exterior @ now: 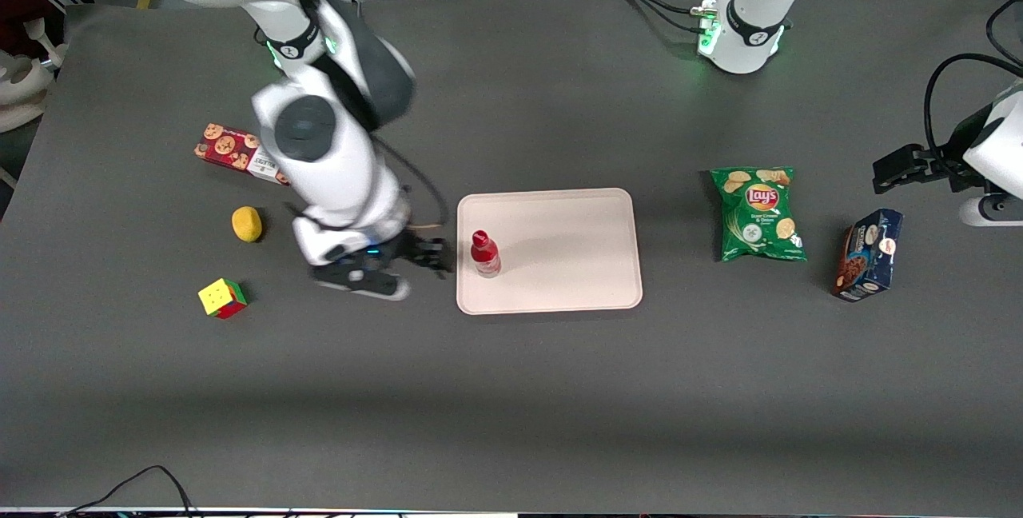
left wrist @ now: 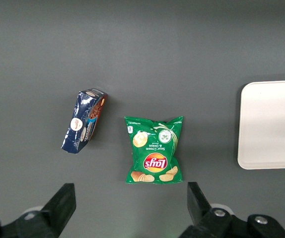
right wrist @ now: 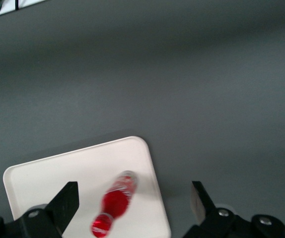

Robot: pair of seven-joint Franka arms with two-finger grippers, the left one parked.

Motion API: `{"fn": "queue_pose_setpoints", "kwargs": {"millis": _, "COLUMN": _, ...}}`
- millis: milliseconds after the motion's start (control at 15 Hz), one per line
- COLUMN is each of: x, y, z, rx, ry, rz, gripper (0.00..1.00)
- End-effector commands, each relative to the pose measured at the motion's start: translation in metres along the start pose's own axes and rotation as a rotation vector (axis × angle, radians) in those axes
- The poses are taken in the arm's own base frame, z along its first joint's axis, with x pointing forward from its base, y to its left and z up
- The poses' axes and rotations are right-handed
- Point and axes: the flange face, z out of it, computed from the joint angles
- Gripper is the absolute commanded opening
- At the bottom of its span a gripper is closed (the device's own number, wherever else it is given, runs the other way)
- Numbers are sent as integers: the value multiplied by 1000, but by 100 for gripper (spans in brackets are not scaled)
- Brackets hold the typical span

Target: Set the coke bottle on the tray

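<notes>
The coke bottle (exterior: 484,253), with red cap and red label, stands upright on the pale beige-pink tray (exterior: 559,214), near the tray's edge toward the working arm's end. My gripper (exterior: 427,254) hangs just beside that tray edge, close to the bottle and apart from it. Its fingers are open and hold nothing. In the right wrist view the bottle (right wrist: 115,202) shows between the spread fingers (right wrist: 65,201), on the tray (right wrist: 58,173). The tray's edge also shows in the left wrist view (left wrist: 269,124).
A red cookie box (exterior: 233,151), a yellow lemon (exterior: 247,224) and a puzzle cube (exterior: 223,298) lie toward the working arm's end. A green Lay's chip bag (exterior: 758,213) and a dark blue cookie box (exterior: 868,254) lie toward the parked arm's end.
</notes>
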Motion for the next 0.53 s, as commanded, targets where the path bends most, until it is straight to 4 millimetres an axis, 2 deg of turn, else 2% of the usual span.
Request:
{"fn": "queue_pose_setpoints", "kwargs": {"millis": 0, "x": 32, "y": 86, "z": -52, "rx": -7, "ry": -34, "rz": -83, "gripper": 100}}
{"fn": "queue_pose_setpoints", "kwargs": {"millis": 133, "x": 41, "y": 139, "z": -66, "rx": -17, "ry": -43, "rz": -146, "gripper": 100}}
{"fn": "queue_pose_setpoints", "kwargs": {"millis": 333, "x": 55, "y": 234, "z": -85, "rx": -7, "ry": -44, "rz": -193, "gripper": 100}}
{"fn": "queue_pose_setpoints", "kwargs": {"millis": 467, "x": 66, "y": 284, "z": -94, "rx": -22, "ry": -36, "rz": -227, "gripper": 100}}
